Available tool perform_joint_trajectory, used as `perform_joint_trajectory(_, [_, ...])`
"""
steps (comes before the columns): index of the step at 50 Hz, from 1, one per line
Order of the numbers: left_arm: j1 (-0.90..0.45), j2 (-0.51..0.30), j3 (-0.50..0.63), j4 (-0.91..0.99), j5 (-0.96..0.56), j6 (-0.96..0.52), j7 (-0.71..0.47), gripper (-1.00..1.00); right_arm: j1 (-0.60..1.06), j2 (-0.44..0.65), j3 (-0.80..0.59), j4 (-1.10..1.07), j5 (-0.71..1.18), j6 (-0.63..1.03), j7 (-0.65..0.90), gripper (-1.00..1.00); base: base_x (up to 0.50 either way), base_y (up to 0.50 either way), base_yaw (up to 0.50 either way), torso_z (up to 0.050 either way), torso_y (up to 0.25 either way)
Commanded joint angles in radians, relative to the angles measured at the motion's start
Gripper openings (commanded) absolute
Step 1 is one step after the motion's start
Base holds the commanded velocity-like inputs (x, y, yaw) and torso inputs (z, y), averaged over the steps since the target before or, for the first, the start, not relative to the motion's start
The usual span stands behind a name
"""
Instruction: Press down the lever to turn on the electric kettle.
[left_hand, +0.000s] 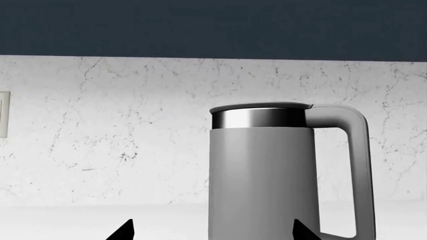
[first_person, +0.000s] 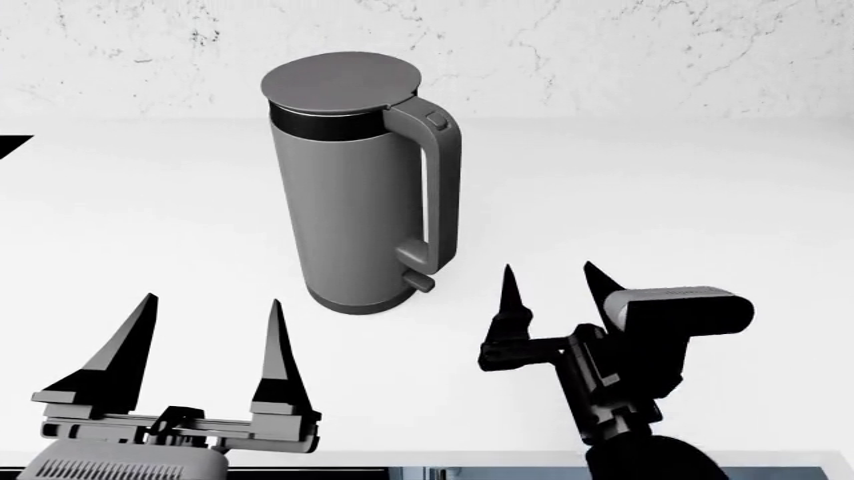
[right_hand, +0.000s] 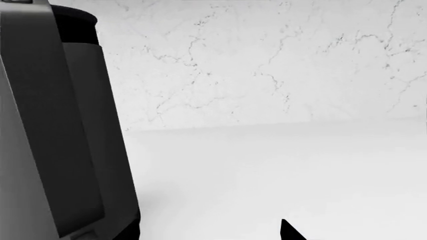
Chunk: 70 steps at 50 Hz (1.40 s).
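Here, from my head camera, the tall matte grey cylindrical electric kettle (first_person: 350, 190) stands upright on the white surface (first_person: 667, 220), with its long loop handle (first_person: 441, 190) turned toward my right side. That suits me, because the small dark grey lever (first_person: 419, 282) juts from the handle's lower end, close to the kettle's base, on the side my right arm can reach. My right end effector (first_person: 550, 290) hovers near the kettle and to the right of that lever, with its two pointed fingers standing well apart and holding nothing. I judge it is placed there to come down on the tab with one fingertip. My left end effector (first_person: 207, 335) waits in front of the kettle, well apart from it, with its fingers spread wide and empty, seemingly kept out of the way.

In my left wrist camera the kettle (left_hand: 263, 172) rises against the white marbled wall (left_hand: 100, 130) with its handle (left_hand: 357, 170) in profile. Only the two dark fingertips show, widely separated. The lever is cut off below the picture.

In my right wrist camera the kettle's handle (right_hand: 53, 125) fills one side, very close. Two dark fingertips show, well apart, so this view shows the gripper open, and the lever is not visible here.
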Motion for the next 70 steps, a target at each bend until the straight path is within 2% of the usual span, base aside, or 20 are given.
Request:
perform_joint_trajectory(1, [0.006, -0.008, -0.002, 0.000, -0.011, 0.012, -0.004, 1.00, 0.147, -0.031, 0.000, 0.128, 0.034, 0.113, 0.040, 1.00, 0.00, 0.00, 0.00, 0.000, 0.000])
perform_joint_trajectory(17, [-0.002, -0.019, -0.002, 0.004, -0.025, 0.005, -0.013, 1.00, 0.144, -0.046, -0.051, 0.255, -0.003, 0.034, 0.024, 1.00, 0.00, 0.00, 0.00, 0.000, 0.000])
perform_joint_trajectory(38, [0.000, -0.030, 0.007, 0.000, -0.026, 0.017, -0.022, 1.00, 0.122, -0.023, -0.075, 0.197, 0.089, 0.054, -0.047, 1.00, 0.00, 0.00, 0.00, 0.000, 0.000])
perform_joint_trajectory(70, [0.009, -0.045, 0.017, 0.008, -0.030, 0.025, -0.039, 1.00, 0.131, -0.027, -0.125, 0.220, 0.147, 0.067, -0.081, 1.00, 0.00, 0.00, 0.00, 0.000, 0.000])
